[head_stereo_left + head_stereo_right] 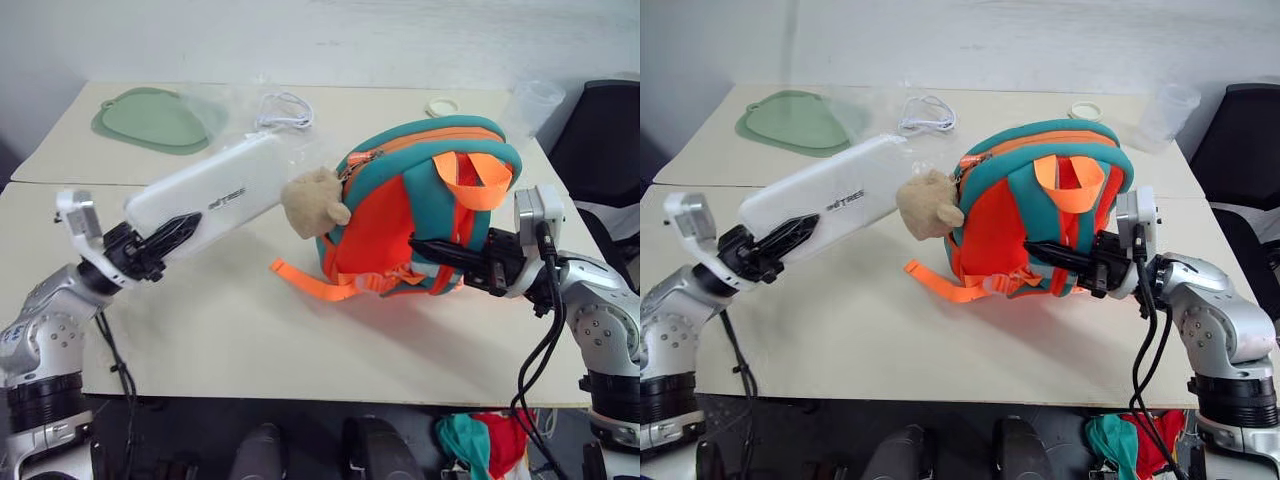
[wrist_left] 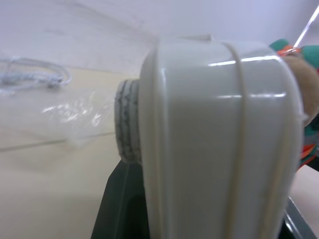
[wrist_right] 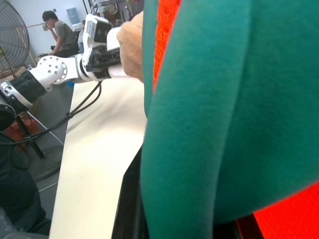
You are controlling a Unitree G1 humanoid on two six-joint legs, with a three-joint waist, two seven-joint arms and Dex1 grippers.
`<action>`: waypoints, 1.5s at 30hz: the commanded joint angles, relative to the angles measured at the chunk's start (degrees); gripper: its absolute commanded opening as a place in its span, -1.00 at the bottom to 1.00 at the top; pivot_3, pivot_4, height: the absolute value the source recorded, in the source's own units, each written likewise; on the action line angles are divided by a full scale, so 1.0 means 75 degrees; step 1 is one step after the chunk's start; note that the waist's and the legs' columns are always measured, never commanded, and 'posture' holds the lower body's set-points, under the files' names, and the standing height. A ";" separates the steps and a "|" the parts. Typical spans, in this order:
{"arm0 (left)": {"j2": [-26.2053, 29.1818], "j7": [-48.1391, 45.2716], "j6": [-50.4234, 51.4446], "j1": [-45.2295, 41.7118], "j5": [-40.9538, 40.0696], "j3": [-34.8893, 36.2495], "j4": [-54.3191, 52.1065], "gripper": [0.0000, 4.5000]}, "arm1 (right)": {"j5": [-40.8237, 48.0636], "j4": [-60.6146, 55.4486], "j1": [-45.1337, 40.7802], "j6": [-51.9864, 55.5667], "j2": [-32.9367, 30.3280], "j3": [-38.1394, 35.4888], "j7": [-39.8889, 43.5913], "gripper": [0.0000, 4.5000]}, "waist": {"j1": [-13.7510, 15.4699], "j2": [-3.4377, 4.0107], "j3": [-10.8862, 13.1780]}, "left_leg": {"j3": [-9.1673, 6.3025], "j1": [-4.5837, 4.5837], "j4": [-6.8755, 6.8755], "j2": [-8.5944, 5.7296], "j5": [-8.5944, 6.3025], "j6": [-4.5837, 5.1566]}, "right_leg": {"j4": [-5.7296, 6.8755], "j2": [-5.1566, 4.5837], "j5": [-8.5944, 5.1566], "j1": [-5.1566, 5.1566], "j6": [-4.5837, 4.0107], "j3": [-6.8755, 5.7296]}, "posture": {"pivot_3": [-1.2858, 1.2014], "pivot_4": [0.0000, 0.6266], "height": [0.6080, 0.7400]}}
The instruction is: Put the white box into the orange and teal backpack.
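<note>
- I see the white box (image 1: 225,190) as glossy white, with small grey lettering on top.
- The orange and teal backpack (image 1: 410,205) shows a bright orange body with teal trim and orange webbing straps.
- Its plush bear head (image 1: 313,203) is plain tan.
- The table (image 1: 250,330) reads pale cream, unpatterned.
- At the far edge I make out a soft sage-green mat (image 1: 155,120).
- Near it a coiled white cable (image 1: 285,110) and a clear plastic bag (image 1: 215,100).
- Both grippers have black fingers on silver-grey arms.

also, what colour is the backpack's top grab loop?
Orange grab loop, against the teal top of the backpack; clearest in left eye view.
</note>
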 commanded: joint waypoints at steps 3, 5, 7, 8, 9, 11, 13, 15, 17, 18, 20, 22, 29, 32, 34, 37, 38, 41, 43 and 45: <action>-0.0146 0.0259 0.0043 -0.0385 -0.0240 -0.0203 -0.0773 -0.45 | -0.0108 -0.0324 0.0090 -0.0213 0.0172 0.0058 -0.0056 -0.99 | -0.0012 0.0000 0.0000 | 0.0000 -0.0002 0.0000 0.0000 0.0000 0.0000 | -0.0007 0.0002 0.0001 0.0001 0.0002 0.0000 | 0.03 -0.52 1.00; -0.0079 0.0091 0.0151 -0.0413 -0.0353 -0.0312 -0.0911 -0.45 | -0.0144 -0.0360 0.0097 -0.0219 0.0244 0.0102 -0.0098 -0.99 | -0.0035 0.0000 0.0000 | 0.0004 -0.0002 0.0000 0.0001 0.0001 -0.0001 | -0.0007 0.0005 0.0001 0.0001 0.0002 0.0001 | 0.03 -0.52 1.00; 0.0071 -0.0063 0.0440 -0.0366 -0.0615 -0.0313 -0.1054 -0.45 | -0.0169 -0.0364 0.0081 -0.0232 0.0298 0.0136 -0.0131 -0.99 | -0.0038 0.0000 0.0000 | 0.0005 0.0001 0.0000 0.0003 0.0003 -0.0004 | -0.0004 0.0010 0.0001 0.0000 0.0002 0.0003 | 0.03 -0.52 1.00; 0.0237 -0.0188 0.0687 -0.0297 -0.0797 -0.0278 -0.1142 -0.45 | -0.0194 -0.0352 0.0056 -0.0251 0.0331 0.0167 -0.0157 -0.99 | -0.0037 0.0000 0.0000 | 0.0004 0.0001 0.0001 0.0004 0.0005 -0.0006 | -0.0002 0.0011 0.0001 -0.0001 0.0002 0.0003 | 0.03 -0.52 1.00; 0.0428 -0.0309 0.0943 -0.0205 -0.0993 -0.0207 -0.1218 -0.45 | -0.0211 -0.0334 0.0028 -0.0267 0.0363 0.0198 -0.0184 -0.99 | -0.0036 0.0000 0.0000 | 0.0003 0.0001 0.0000 0.0005 0.0005 -0.0006 | 0.0000 0.0011 0.0001 -0.0002 0.0002 0.0003 | 0.03 -0.52 1.00; 0.0694 -0.0453 0.1231 -0.0087 -0.1246 -0.0094 -0.1323 -0.45 | -0.0246 -0.0309 -0.0012 -0.0296 0.0408 0.0245 -0.0221 -0.99 | -0.0037 0.0000 0.0001 | 0.0002 0.0001 -0.0002 0.0006 0.0006 -0.0007 | -0.0001 0.0012 0.0001 -0.0002 0.0002 0.0003 | 0.03 -0.52 1.00; 0.0981 -0.0419 0.1533 -0.0056 -0.1537 0.0139 -0.1314 -0.45 | -0.0296 -0.0292 -0.0051 -0.0317 0.0481 0.0277 -0.0265 -0.99 | -0.0033 0.0000 0.0001 | 0.0002 0.0001 -0.0002 0.0005 0.0006 -0.0007 | -0.0001 0.0010 0.0000 -0.0002 0.0001 0.0005 | 0.03 -0.52 1.00; 0.1262 -0.0406 0.1796 -0.0073 -0.1780 0.0358 -0.1324 -0.45 | -0.0354 -0.0273 -0.0079 -0.0329 0.0562 0.0323 -0.0296 -0.99 | -0.0028 0.0000 0.0001 | 0.0001 0.0001 -0.0002 0.0004 0.0006 -0.0007 | -0.0003 0.0009 0.0000 -0.0001 0.0001 0.0005 | 0.03 -0.52 1.00; 0.1459 -0.0439 0.1966 -0.0066 -0.1918 0.0431 -0.1404 -0.45 | -0.0407 -0.0244 -0.0089 -0.0335 0.0612 0.0367 -0.0300 -0.99 | -0.0030 0.0000 0.0001 | -0.0001 0.0000 -0.0002 0.0004 0.0006 -0.0007 | -0.0003 0.0009 0.0000 -0.0002 0.0001 0.0005 | 0.03 -0.52 1.00; 0.1512 -0.0428 0.2035 -0.0050 -0.1999 0.0454 -0.1464 -0.45 | -0.0434 -0.0223 -0.0088 -0.0350 0.0630 0.0384 -0.0299 -0.99 | -0.0030 0.0000 0.0001 | 0.0000 0.0001 -0.0004 0.0004 0.0006 -0.0007 | -0.0005 0.0008 0.0000 -0.0002 0.0001 0.0005 | 0.03 -0.52 1.00; 0.1609 -0.0439 0.2176 0.0003 -0.2157 0.0486 -0.1583 -0.45 | -0.0477 -0.0185 -0.0107 -0.0360 0.0662 0.0404 -0.0302 -0.99 | -0.0028 0.0000 0.0001 | 0.0000 0.0001 -0.0005 0.0004 0.0006 -0.0007 | -0.0006 0.0008 0.0000 -0.0001 0.0000 0.0005 | 0.03 -0.52 1.00; 0.1725 -0.0463 0.2330 0.0100 -0.2307 0.0569 -0.1743 -0.45 | -0.0522 -0.0140 -0.0139 -0.0372 0.0693 0.0429 -0.0313 -0.99 | -0.0040 0.0000 0.0001 | 0.0000 0.0001 -0.0004 0.0003 0.0005 -0.0006 | -0.0005 0.0007 0.0000 -0.0001 0.0000 0.0005 | 0.03 -0.52 1.00; 0.1824 -0.0374 0.2203 0.0469 -0.2061 0.0481 -0.2007 -0.45 | -0.0630 -0.0030 -0.0230 -0.0410 0.0832 0.0549 -0.0315 -0.99 | -0.0035 0.0001 0.0001 | 0.0001 0.0007 -0.0008 0.0003 0.0006 -0.0008 | -0.0002 0.0006 -0.0002 -0.0002 -0.0003 0.0009 | 0.03 -0.52 1.00; 0.1662 -0.0320 0.1721 0.0473 -0.1510 0.0117 -0.2092 -0.45 | -0.0607 -0.0060 -0.0246 -0.0388 0.0877 0.0578 -0.0322 -0.99 | -0.0028 0.0001 0.0001 | 0.0001 0.0007 -0.0007 0.0002 0.0006 -0.0008 | -0.0001 0.0006 -0.0002 -0.0001 -0.0004 0.0009 | 0.03 -0.52 1.00; 0.1567 -0.0280 0.1234 0.0393 -0.0937 -0.0133 -0.1947 -0.45 | -0.0588 -0.0065 -0.0255 -0.0372 0.0882 0.0586 -0.0315 -0.99 | -0.0025 0.0001 0.0001 | 0.0002 0.0006 -0.0007 0.0001 0.0006 -0.0008 | -0.0003 0.0006 -0.0002 -0.0001 -0.0004 0.0009 | 0.03 -0.52 1.00; 0.1608 -0.0534 0.0694 0.0362 -0.0331 -0.0476 -0.1770 -0.45 | -0.0574 -0.0067 -0.0253 -0.0354 0.0864 0.0589 -0.0286 -0.99 | -0.0024 0.0001 0.0001 | 0.0002 0.0006 -0.0008 0.0002 0.0006 -0.0008 | -0.0003 0.0007 -0.0002 -0.0001 -0.0004 0.0008 | 0.03 -0.52 1.00; 0.1630 -0.0565 0.0572 0.0324 -0.0141 -0.0607 -0.1709 -0.45 | -0.0564 -0.0073 -0.0248 -0.0342 0.0857 0.0589 -0.0279 -0.99 | -0.0025 0.0001 0.0001 | 0.0002 0.0006 -0.0008 0.0001 0.0006 -0.0008 | -0.0004 0.0007 -0.0002 -0.0001 -0.0004 0.0008 | 0.03 -0.52 1.00; 0.1780 -0.0753 0.0083 0.0093 0.0573 -0.1064 -0.1516 -0.45 | -0.0537 -0.0104 -0.0214 -0.0294 0.0804 0.0591 -0.0222 -0.99 | -0.0023 0.0001 0.0001 | 0.0003 0.0006 -0.0008 0.0001 0.0006 -0.0007 | -0.0003 0.0007 -0.0002 -0.0001 -0.0004 0.0008 | 0.03 -0.52 1.00; 0.1892 -0.0890 -0.0196 -0.0304 0.0932 -0.1358 -0.1457 -0.45 | -0.0562 -0.0153 -0.0146 -0.0275 0.0713 0.0609 -0.0128 -0.99 | -0.0021 0.0001 0.0001 | 0.0003 0.0006 -0.0006 0.0001 0.0005 -0.0006 | -0.0002 0.0007 -0.0002 -0.0001 -0.0004 0.0008 | 0.03 -0.52 1.00; 0.1792 -0.0702 -0.0044 -0.0902 0.0902 -0.1552 -0.1373 -0.45 | -0.0540 -0.0208 -0.0080 -0.0226 0.0664 0.0609 -0.0078 -0.99 | 0.0025 0.0001 0.0001 | 0.0002 0.0005 -0.0005 0.0000 0.0005 -0.0003 | -0.0003 0.0006 -0.0002 0.0001 -0.0004 0.0005 | 0.03 -0.52 1.00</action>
